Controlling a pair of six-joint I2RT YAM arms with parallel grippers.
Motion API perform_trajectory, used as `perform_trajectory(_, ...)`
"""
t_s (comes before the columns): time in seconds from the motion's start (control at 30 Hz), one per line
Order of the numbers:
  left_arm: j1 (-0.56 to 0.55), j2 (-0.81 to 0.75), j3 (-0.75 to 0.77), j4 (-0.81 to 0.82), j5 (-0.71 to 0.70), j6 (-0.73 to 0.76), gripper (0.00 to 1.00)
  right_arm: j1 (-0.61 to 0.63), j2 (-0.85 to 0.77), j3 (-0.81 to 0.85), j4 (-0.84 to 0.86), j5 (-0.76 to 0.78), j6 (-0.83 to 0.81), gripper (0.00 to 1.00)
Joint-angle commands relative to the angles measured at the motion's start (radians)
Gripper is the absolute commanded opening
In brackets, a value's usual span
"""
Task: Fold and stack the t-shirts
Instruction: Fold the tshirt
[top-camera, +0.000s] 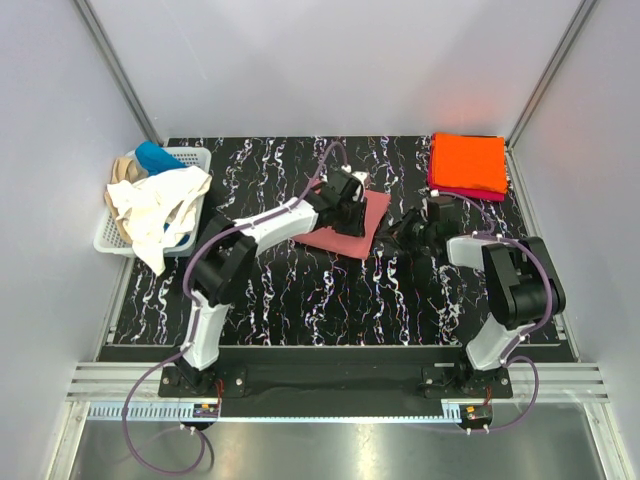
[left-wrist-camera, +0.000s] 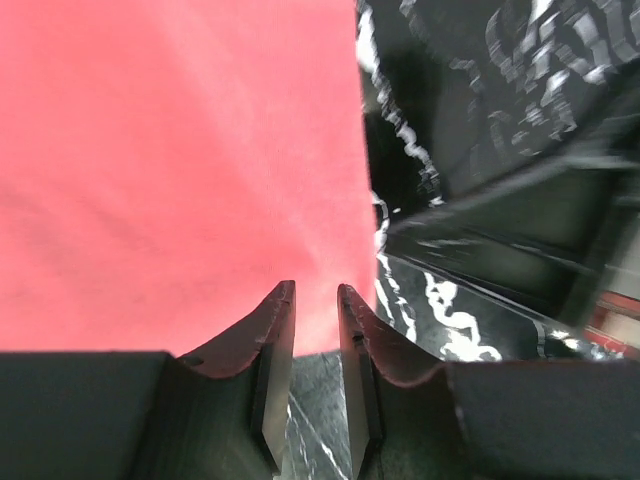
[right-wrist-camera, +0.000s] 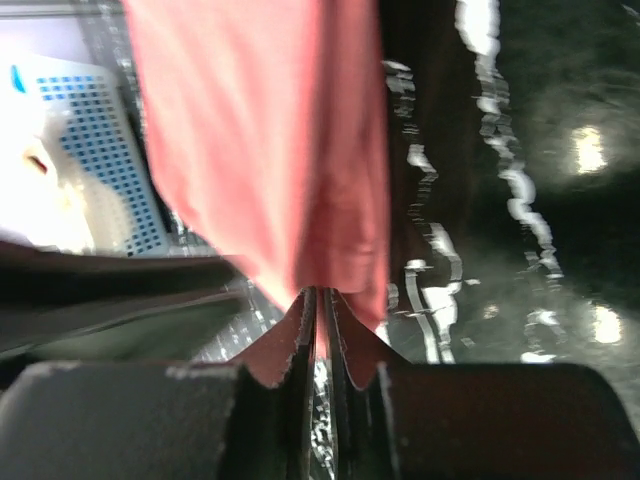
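salmon-pink t-shirt (top-camera: 338, 240): showing plain dusty salmon-pink with no print; reading warmer, nearly coral, in both wrist views
orange t-shirt (top-camera: 468, 160): glowing plain bright orange
magenta t-shirt (top-camera: 470, 192): showing as a thin magenta strip
cream-white t-shirt (top-camera: 160, 212): showing plain cream-white
tan t-shirt (top-camera: 122, 170): showing pale tan
blue t-shirt (top-camera: 155, 155): showing bright sky blue
basket (top-camera: 104, 240): showing white lattice
table top (top-camera: 300, 290): showing black, streaked with white marbling
left gripper (left-wrist-camera: 316, 292): showing black fingers, catching a pink tint on the inner faces
right gripper (right-wrist-camera: 318, 300): showing black fingers, picking up the same pink tint
arms (top-camera: 205, 330): mixing black joints with white shells
cables (top-camera: 150, 420): showing dull purple
walls (top-camera: 330, 60): showing pale grey-white
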Motion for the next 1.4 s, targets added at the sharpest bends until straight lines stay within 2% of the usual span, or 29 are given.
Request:
perform_trajectory(0.0, -0.005, 0.047, -0.026, 0.048, 0.048, -0.017, 0.27, -0.001, -0.07, 0.067, -0.048, -0.008, -0.029, 0.14)
perform_trajectory(0.13, -0.003, 0.049, -0.037, 0.06, 0.043, -0.023, 0.27, -0.003, -0.047, 0.107, -0.05, -0.036, -0.052, 0.15)
perform_trajectory(0.33, -0.002, 0.024, -0.049, 0.06, 0.045, -0.02, 0.27, -0.003, 0.129, 0.145, 0.021, -0.082, -0.069, 0.15)
perform_trajectory(0.5, 0.032, -0.089, -0.1, 0.031, 0.043, -0.02, 0.31, -0.03, 0.251, 0.217, -0.028, -0.068, -0.16, 0.15)
perform_trajectory(0.63, 0.107, -0.18, -0.14, -0.006, 0.023, -0.009, 0.31, -0.052, 0.233, 0.254, -0.085, -0.088, -0.222, 0.15)
perform_trajectory(0.83, 0.285, -0.258, -0.273, -0.069, -0.058, -0.002, 0.31, -0.049, 0.087, 0.268, -0.188, -0.129, -0.247, 0.17)
perform_trajectory(1.03, 0.322, -0.226, -0.305, -0.06, -0.066, -0.005, 0.3, -0.003, 0.051, 0.221, -0.176, -0.189, -0.221, 0.17)
perform_trajectory(1.23, 0.328, -0.135, -0.284, -0.038, -0.104, -0.032, 0.29, 0.037, 0.154, 0.161, -0.059, -0.208, -0.165, 0.17)
perform_trajectory(1.37, 0.33, -0.106, -0.33, -0.052, -0.17, -0.072, 0.29, 0.027, 0.223, 0.17, -0.086, -0.168, -0.214, 0.17)
